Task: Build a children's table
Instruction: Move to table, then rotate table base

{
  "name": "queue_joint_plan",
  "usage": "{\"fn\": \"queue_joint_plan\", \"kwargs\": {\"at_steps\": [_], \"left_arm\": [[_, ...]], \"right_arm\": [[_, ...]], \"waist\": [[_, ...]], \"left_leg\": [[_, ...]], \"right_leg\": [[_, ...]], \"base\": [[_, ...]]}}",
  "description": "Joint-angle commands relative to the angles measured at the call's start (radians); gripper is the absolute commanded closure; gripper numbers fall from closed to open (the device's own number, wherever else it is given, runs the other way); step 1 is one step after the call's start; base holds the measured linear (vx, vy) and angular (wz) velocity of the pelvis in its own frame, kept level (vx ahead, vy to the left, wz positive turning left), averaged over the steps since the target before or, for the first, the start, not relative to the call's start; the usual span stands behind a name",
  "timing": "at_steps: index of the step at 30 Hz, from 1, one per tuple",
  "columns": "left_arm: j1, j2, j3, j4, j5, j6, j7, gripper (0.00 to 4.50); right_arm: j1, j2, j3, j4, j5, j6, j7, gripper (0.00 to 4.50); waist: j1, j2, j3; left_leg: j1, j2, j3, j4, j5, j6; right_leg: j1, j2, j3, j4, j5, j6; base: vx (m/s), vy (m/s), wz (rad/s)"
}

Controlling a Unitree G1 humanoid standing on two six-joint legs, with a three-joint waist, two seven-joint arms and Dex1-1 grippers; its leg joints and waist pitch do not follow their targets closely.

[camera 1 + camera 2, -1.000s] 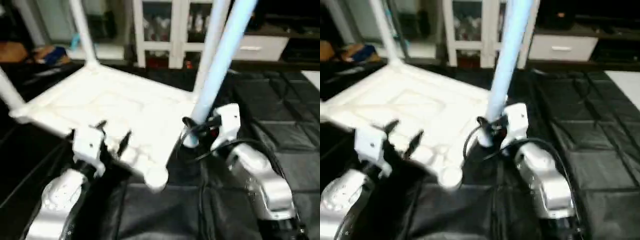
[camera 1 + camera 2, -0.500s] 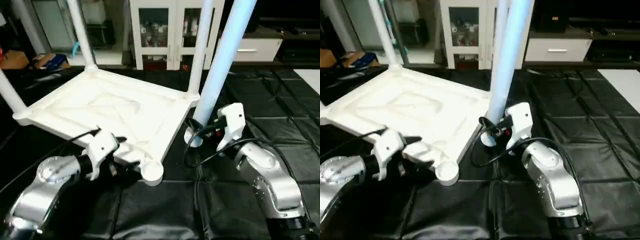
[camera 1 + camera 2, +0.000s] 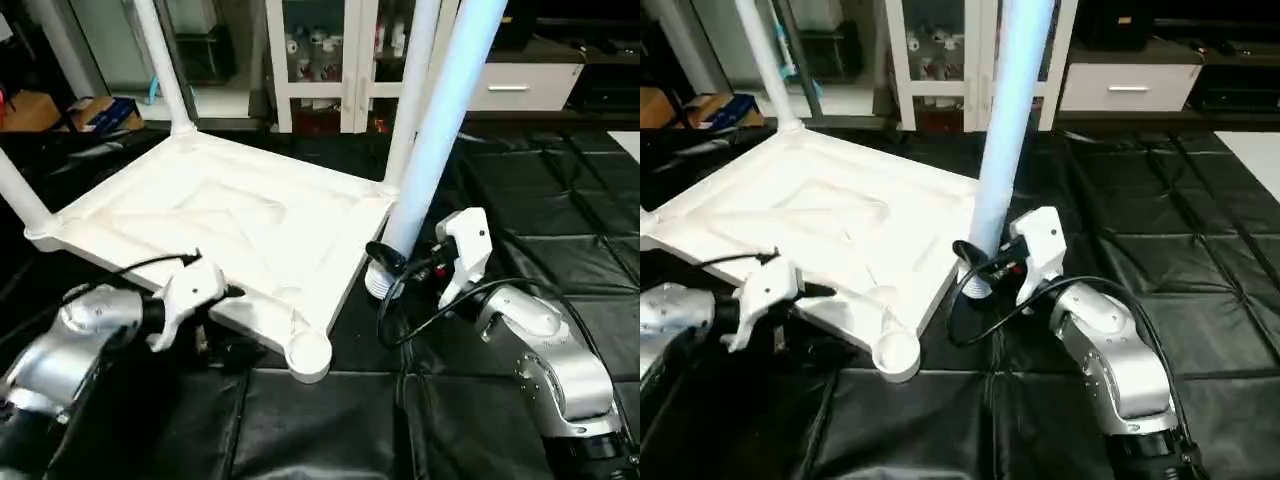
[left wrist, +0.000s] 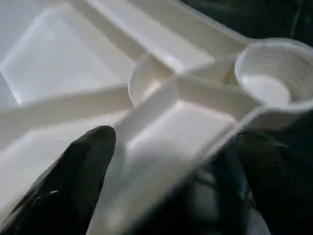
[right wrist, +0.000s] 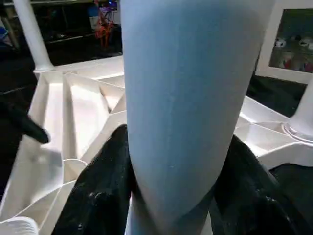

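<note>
Left eye view: table top (image 3: 230, 225) lies underside up on black mat (image 3: 520, 220), three legs fitted. Right gripper (image 3: 405, 268), clamped on fourth leg (image 3: 440, 120), stands beside the top's edge. Left gripper (image 4: 171, 171), spread wide, straddles the rim near empty socket (image 3: 307, 352). Next move, judged: carry leg to socket, seat threads.

Black quilted mat (image 3: 560, 200) carries the upturned white top (image 3: 230, 225), near corner socket (image 3: 307, 352) resting on it, three legs fitted.
</note>
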State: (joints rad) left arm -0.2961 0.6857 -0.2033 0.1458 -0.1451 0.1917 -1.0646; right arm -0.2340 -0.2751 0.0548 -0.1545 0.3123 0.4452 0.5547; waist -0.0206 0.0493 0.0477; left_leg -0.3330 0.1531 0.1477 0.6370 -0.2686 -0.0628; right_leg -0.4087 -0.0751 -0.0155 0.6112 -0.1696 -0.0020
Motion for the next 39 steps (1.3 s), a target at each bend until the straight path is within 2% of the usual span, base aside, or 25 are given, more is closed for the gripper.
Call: {"fn": "queue_joint_plan", "kwargs": {"at_steps": [1, 5, 7, 9, 15, 19, 21, 22, 25, 28, 30, 32, 33, 35, 36, 37, 39], "left_arm": [[-0.023, 0.015, -0.015, 0.032, 0.027, -0.025, -0.020, 0.49], [-0.043, 0.026, -0.047, 0.057, 0.068, -0.042, -0.036, 0.89], [-0.070, 0.032, -0.073, 0.086, 0.106, -0.058, -0.037, 1.20], [-0.075, 0.033, -0.080, 0.092, 0.116, -0.062, -0.041, 1.31], [-0.073, 0.044, -0.089, 0.078, 0.126, -0.048, -0.064, 1.85], [-0.070, 0.057, -0.095, 0.069, 0.134, -0.036, -0.074, 2.20], [-0.058, 0.071, -0.101, 0.049, 0.139, -0.017, -0.091, 2.24], [-0.052, 0.077, -0.104, 0.039, 0.140, -0.008, -0.097, 2.38], [-0.019, 0.089, -0.111, -0.001, 0.144, 0.017, -0.103, 2.68], [0.021, 0.069, -0.103, -0.036, 0.159, 0.054, -0.042, 2.93], [0.048, 0.047, -0.093, -0.059, 0.168, 0.108, 0.017, 2.93], [0.083, 0.021, -0.083, -0.092, 0.169, 0.173, 0.072, 3.18], [0.103, 0.010, -0.079, -0.110, 0.163, 0.195, 0.088, 3.25], [0.141, -0.008, -0.075, -0.153, 0.150, 0.234, 0.109, 3.28], [0.154, -0.013, -0.075, -0.170, 0.147, 0.251, 0.114, 3.33], [0.164, -0.020, -0.073, -0.182, 0.144, 0.270, 0.123, 3.40], [0.181, -0.040, -0.065, -0.206, 0.151, 0.320, 0.158, 3.48]], "right_arm": [[-0.003, -0.004, 0.013, -0.037, 0.013, -0.008, 0.016, 2.66], [-0.004, -0.008, 0.020, -0.035, 0.009, -0.013, 0.022, 2.66], [-0.002, -0.009, 0.024, -0.037, 0.005, -0.016, 0.026, 2.66], [0.002, -0.009, 0.027, -0.039, 0.003, -0.017, 0.027, 2.66], [0.013, -0.007, 0.042, -0.048, -0.003, -0.019, 0.028, 2.66], [0.014, -0.006, 0.049, -0.046, -0.009, -0.023, 0.031, 2.66], [0.013, -0.008, 0.054, -0.045, -0.011, -0.025, 0.031, 2.66], [0.013, -0.008, 0.055, -0.045, -0.010, -0.026, 0.031, 2.66], [0.014, -0.010, 0.055, -0.042, -0.011, -0.028, 0.033, 2.66], [0.013, -0.008, 0.056, -0.040, -0.011, -0.027, 0.031, 2.66], [0.013, -0.003, 0.054, -0.036, -0.012, -0.028, 0.022, 2.66], [0.011, 0.005, 0.045, -0.030, -0.010, -0.026, 0.004, 2.66], [0.010, 0.010, 0.040, -0.028, -0.007, -0.023, -0.004, 2.66], [0.007, 0.009, 0.040, -0.022, -0.011, -0.024, -0.007, 2.66], [0.005, 0.007, 0.040, -0.020, -0.013, -0.026, -0.007, 2.66], [0.002, 0.007, 0.040, -0.016, -0.014, -0.026, -0.007, 2.66], [-0.005, 0.008, 0.038, -0.010, -0.014, -0.025, -0.009, 2.66]], "waist": [[0.000, 0.011, -0.056], [-0.002, 0.012, -0.055], [-0.002, 0.014, -0.056], [-0.001, 0.017, -0.056], [-0.001, 0.015, -0.059], [0.000, 0.015, -0.055], [-0.001, 0.012, -0.054], [-0.001, 0.014, -0.053], [-0.002, 0.013, -0.055], [-0.003, 0.010, -0.056], [-0.003, 0.013, -0.055], [0.000, 0.010, -0.051], [-0.003, 0.004, -0.050], [-0.002, 0.006, -0.048], [-0.003, 0.001, -0.045], [-0.001, 0.005, -0.044], [-0.003, 0.006, -0.044]], "left_leg": [[-0.008, 0.043, -0.006, -0.094, -0.112, 0.024], [-0.008, 0.044, -0.007, -0.096, -0.130, 0.010], [-0.008, 0.044, -0.006, -0.095, -0.118, 0.008], [-0.009, 0.045, -0.008, -0.095, -0.105, 0.005], [-0.011, 0.045, -0.007, -0.094, -0.080, 0.009], [-0.010, 0.046, -0.007, -0.097, -0.119, 0.004], [-0.010, 0.047, -0.007, -0.098, -0.131, -0.001], [-0.011, 0.048, -0.009, -0.100, -0.129, -0.002], [-0.012, 0.048, -0.009, -0.098, -0.105, 0.003], [-0.013, 0.048, -0.006, -0.096, -0.079, 0.014], [-0.012, 0.050, -0.005, -0.095, -0.082, 0.015], [-0.011, 0.049, -0.006, -0.099, -0.125, 0.014], [-0.012, 0.050, -0.004, -0.100, -0.136, 0.012], [-0.010, 0.051, -0.006, -0.102, -0.165, 0.010], [-0.009, 0.049, -0.004, -0.103, -0.189, 0.013], [-0.007, 0.048, -0.005, -0.104, -0.203, 0.013], [-0.009, 0.048, -0.008, -0.105, -0.217, 0.011]], "right_leg": [[0.057, -0.043, 0.027, -0.056, -0.126, -0.276], [0.055, -0.044, 0.029, -0.059, -0.168, -0.259], [0.055, -0.044, 0.030, -0.059, -0.156, -0.259], [0.056, -0.044, 0.029, -0.056, -0.138, -0.263], [0.059, -0.045, 0.027, -0.051, -0.084, -0.278], [0.057, -0.046, 0.028, -0.056, -0.137, -0.273], [0.056, -0.047, 0.030, -0.057, -0.155, -0.269], [0.056, -0.047, 0.030, -0.057, -0.156, -0.268], [0.058, -0.048, 0.030, -0.054, -0.125, -0.273], [0.060, -0.048, 0.029, -0.052, -0.098, -0.279], [0.058, -0.048, 0.029, -0.053, -0.102, -0.285], [0.055, -0.047, 0.030, -0.061, -0.178, -0.271], [0.055, -0.047, 0.031, -0.062, -0.194, -0.269], [0.052, -0.047, 0.031, -0.068, -0.259, -0.251], [0.046, -0.044, 0.031, -0.074, -0.302, -0.237], [0.044, -0.045, 0.032, -0.077, -0.338, -0.222], [0.042, -0.044, 0.031, -0.080, -0.370, -0.205]], "base": [[0.000, 0.000, 0.00], [0.000, 0.000, 0.00], [0.000, 0.000, 0.00], [0.000, 0.000, 0.00], [0.000, 0.000, 0.00], [0.000, 0.000, 0.00], [0.000, 0.000, 0.00], [0.000, 0.000, 0.00], [0.000, 0.000, 0.00], [0.000, 0.000, 0.00], [0.000, 0.000, 0.00], [0.000, 0.000, 0.00], [0.000, 0.000, 0.00], [0.000, 0.000, 0.00], [0.000, 0.000, 0.00], [0.000, 0.000, 0.00], [0.000, 0.000, 0.00]]}}
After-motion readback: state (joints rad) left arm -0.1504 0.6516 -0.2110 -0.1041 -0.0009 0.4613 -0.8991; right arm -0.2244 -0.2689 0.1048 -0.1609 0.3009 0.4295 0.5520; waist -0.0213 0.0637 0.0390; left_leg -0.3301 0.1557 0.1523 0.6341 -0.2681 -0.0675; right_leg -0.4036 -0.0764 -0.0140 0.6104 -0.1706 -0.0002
